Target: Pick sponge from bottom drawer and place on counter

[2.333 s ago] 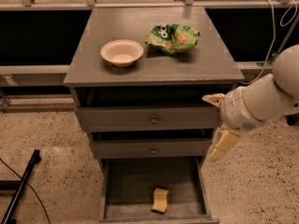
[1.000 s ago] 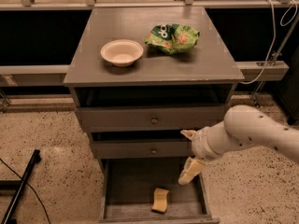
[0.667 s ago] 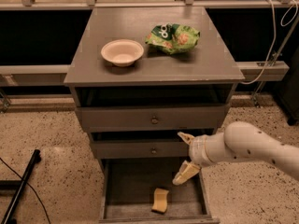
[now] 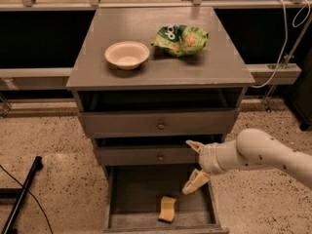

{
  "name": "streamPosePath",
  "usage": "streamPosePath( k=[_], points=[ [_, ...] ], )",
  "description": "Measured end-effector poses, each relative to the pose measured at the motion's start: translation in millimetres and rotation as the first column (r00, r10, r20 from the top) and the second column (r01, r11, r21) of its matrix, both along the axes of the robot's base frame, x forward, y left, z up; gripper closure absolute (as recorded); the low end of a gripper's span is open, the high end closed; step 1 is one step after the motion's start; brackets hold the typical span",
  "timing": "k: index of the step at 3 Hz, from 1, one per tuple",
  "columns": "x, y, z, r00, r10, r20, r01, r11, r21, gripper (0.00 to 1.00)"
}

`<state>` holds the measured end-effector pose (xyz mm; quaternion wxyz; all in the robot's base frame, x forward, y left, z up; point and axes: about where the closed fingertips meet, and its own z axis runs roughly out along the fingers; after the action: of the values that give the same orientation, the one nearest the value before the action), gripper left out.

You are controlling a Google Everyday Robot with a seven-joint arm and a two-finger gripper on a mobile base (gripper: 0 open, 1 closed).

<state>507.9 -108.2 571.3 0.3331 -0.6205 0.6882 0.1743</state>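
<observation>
Compared with the view a couple of seconds earlier, found the end effector (image 4: 192,165) carried from the right edge of the frame, level with the upper drawers, down and leftward to the lower centre-right. Hung now in front of the right end of the middle drawer (image 4: 141,156), just above the open bottom drawer (image 4: 134,191). Held both pale fingers spread apart, one tip pointing up and left, the other angled down toward the drawer floor, with nothing between them. Left the sponge (image 4: 167,208) untouched: lay on the drawer floor at the bottom centre, near the front edge, below and a little left of the lower fingertip, apart from it. Showed no shift of the sponge across the views. Kept the white bowl (image 4: 127,54) and the green snack bag (image 4: 180,39) where they were on the counter (image 4: 156,72) in the upper middle. Judged the approach nearly done and the grasp not yet begun. Called next for a further descent and a slight move left, to bring the spread fingers around the sponge before closing. Risked brushing the middle drawer front or the bottom drawer's right wall on the way down.
</observation>
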Motion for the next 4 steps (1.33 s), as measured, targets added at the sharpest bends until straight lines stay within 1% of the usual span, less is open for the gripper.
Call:
streamPosePath(
  k=[1,2,3,4],
  points=[
    [15.6,-6.0,-48.8,0.9996,0.015,-0.022,-0.014,0.999,0.039,0.00],
    [11.5,-13.4,-156.9,0.9953,0.044,-0.086,-0.035,0.994,0.100,0.00],
    [-0.5,-17.2,-213.6,0.9866,0.075,-0.145,-0.056,0.990,0.131,0.00],
    [-2.5,-14.8,-225.0,0.9846,0.073,-0.159,-0.049,0.988,0.148,0.00]
  ],
)
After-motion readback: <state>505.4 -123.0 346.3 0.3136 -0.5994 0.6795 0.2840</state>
